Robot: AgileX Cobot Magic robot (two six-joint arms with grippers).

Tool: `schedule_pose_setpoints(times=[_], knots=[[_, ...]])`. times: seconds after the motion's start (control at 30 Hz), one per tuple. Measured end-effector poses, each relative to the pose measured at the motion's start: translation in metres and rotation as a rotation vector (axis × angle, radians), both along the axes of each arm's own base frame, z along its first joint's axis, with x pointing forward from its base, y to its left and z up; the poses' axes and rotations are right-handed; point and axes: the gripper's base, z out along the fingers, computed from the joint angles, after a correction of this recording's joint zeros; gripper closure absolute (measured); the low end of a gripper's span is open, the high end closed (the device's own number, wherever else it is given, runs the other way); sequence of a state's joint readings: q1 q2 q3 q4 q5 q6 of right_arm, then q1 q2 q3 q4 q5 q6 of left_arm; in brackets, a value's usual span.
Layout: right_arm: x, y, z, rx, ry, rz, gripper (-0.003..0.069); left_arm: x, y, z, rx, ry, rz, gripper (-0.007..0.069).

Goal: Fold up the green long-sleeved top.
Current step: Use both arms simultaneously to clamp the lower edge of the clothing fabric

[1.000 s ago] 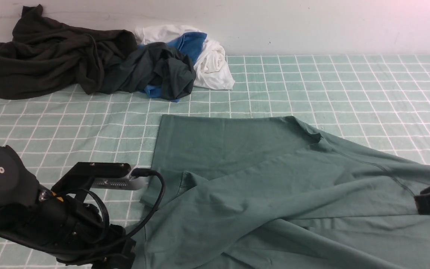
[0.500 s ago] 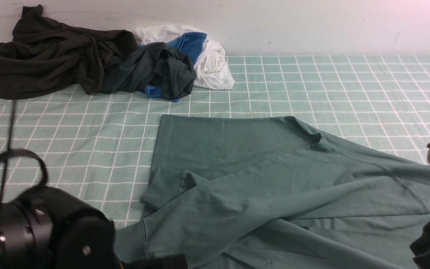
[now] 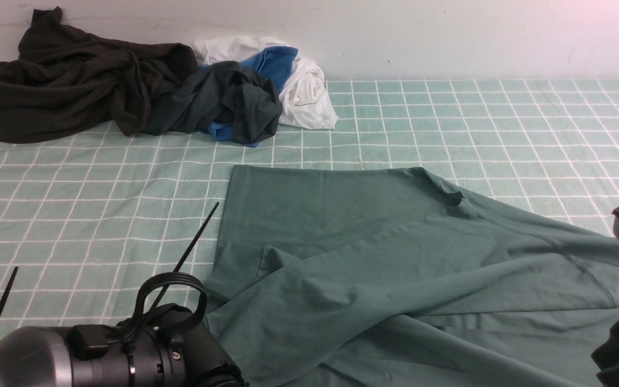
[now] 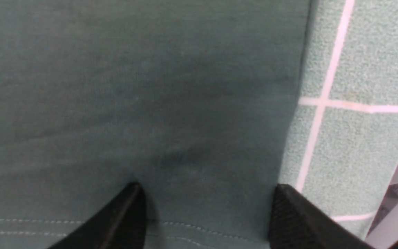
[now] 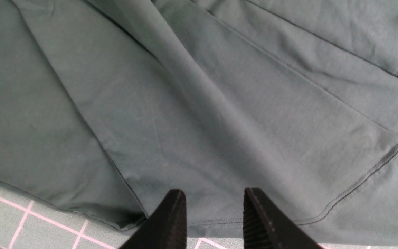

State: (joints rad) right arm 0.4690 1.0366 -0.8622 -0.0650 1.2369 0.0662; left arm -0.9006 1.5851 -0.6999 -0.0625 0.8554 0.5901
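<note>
Grid cloth; left wrist view alone shows left gripper's fingertips.

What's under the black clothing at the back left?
Beneath the black clothing, the checked cloth shows along its front edge. Whatever the rest of it covers is hidden.

The left pincer is spread wide, while the right pincer stands open more narrowly.
</note>
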Motion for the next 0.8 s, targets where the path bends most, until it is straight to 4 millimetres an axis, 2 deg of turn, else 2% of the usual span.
schedule_pose_setpoints(times=[0.07, 0.13, 0.27, 0.37, 0.5, 0.63, 0.7, 0.73, 0.8], knots=[[0.0, 0.0, 0.0, 0.0, 0.0, 0.0, 0.0428, 0.001, 0.0, 0.001, -0.003, -0.011, 0.013, 0.0234], [0.0, 0.0, 0.0, -0.001, 0.0, 0.0, 0.0428, 0.002, 0.001, 0.001, -0.004, -0.038, 0.054, 0.0356], [0.0, 0.0, 0.0, -0.001, 0.0, 0.0, 0.0428, 0.002, 0.003, 0.002, 0.003, -0.051, 0.118, 0.054], [0.0, 0.0, 0.0, -0.002, -0.001, 0.005, 0.0428, 0.001, 0.003, 0.002, 0.007, -0.052, 0.156, 0.061], [0.0, 0.0, 0.0, -0.005, -0.001, 0.011, 0.0428, 0.002, 0.005, 0.004, 0.012, -0.068, 0.224, 0.0619], [0.0, 0.0, 0.0, -0.012, -0.002, 0.034, 0.0426, 0.006, 0.013, 0.02, -0.008, -0.097, 0.368, 0.0619], [-0.001, 0.001, 0.0, -0.015, 0.0, 0.083, 0.0412, 0.005, 0.029, 0.032, -0.005, -0.104, 0.419, 0.0619], [-0.001, 0.001, 0.0, -0.015, 0.001, 0.088, 0.0409, 0.004, 0.03, 0.032, -0.007, -0.105, 0.419, 0.0619], [-0.003, 0.006, -0.002, 0.002, 0.017, 0.188, 0.0375, -0.002, 0.051, 0.033, 0.056, -0.089, 0.426, 0.0619]])
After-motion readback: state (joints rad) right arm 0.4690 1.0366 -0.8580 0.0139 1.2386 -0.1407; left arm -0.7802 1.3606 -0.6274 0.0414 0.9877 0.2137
